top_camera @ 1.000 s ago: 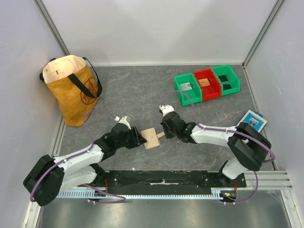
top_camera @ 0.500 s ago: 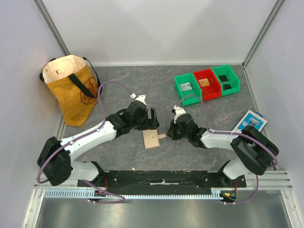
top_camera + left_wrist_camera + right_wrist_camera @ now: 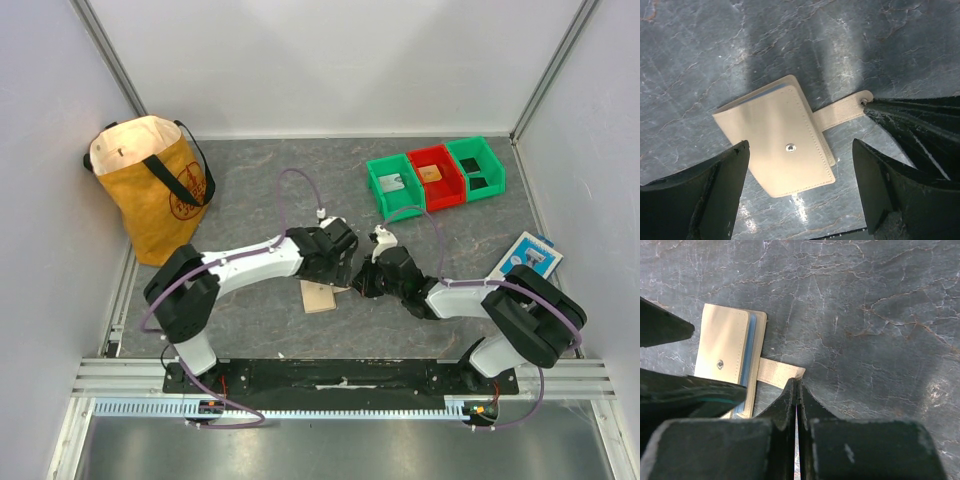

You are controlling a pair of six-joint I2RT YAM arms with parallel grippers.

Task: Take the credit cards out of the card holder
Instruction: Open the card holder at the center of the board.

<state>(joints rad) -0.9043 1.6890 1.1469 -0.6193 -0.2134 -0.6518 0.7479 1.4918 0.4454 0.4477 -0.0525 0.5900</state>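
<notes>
Here, left fingers (image 3: 700,200) spread, above card holder (image 3: 775,135)

Bright, even overhead light, soft shadows, pale glare streaks across the dark table (image 3: 850,30), dim shadow beside the card holder (image 3: 775,140), foreground softly blurred.

From above and behind the arm bases, the top external camera looks down on the whole table (image 3: 270,190). Each wrist camera peers down at close range past its own fingers. All three views share the card holder (image 3: 771,135), which lies between the fingers of the left gripper (image 3: 800,147) and beside the tips of the right gripper (image 3: 796,384).
</notes>
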